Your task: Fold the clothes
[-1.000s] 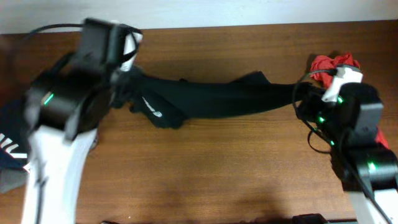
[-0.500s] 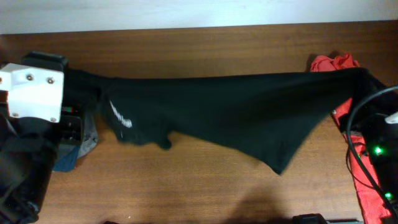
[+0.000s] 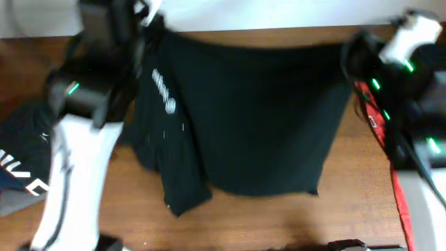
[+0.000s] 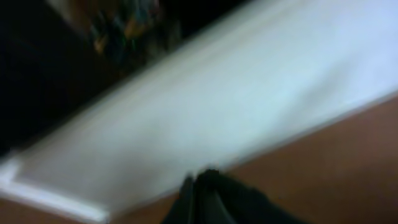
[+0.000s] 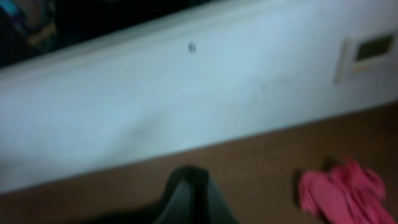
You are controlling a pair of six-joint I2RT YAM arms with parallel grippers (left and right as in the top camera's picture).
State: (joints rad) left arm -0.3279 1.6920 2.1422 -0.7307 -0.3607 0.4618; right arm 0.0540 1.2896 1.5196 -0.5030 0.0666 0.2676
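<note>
A large black garment (image 3: 258,118) with a small round white logo (image 3: 169,107) hangs spread wide between my two grippers at the far edge of the table. My left gripper (image 3: 155,26) is shut on its top left corner, seen as dark cloth in the left wrist view (image 4: 205,199). My right gripper (image 3: 348,49) is shut on its top right corner, which also shows in the right wrist view (image 5: 189,196). The lower hem drapes onto the table near the front.
A red garment (image 3: 380,122) lies at the right, partly under my right arm, and shows in the right wrist view (image 5: 339,190). A dark blue garment with white letters (image 3: 21,164) lies at the left edge. A white wall (image 5: 186,93) runs behind the wooden table (image 3: 279,216).
Both arms rose and moved to the far edge of the table, and the black garment went from a stretched band to a wide, hanging sheet.
</note>
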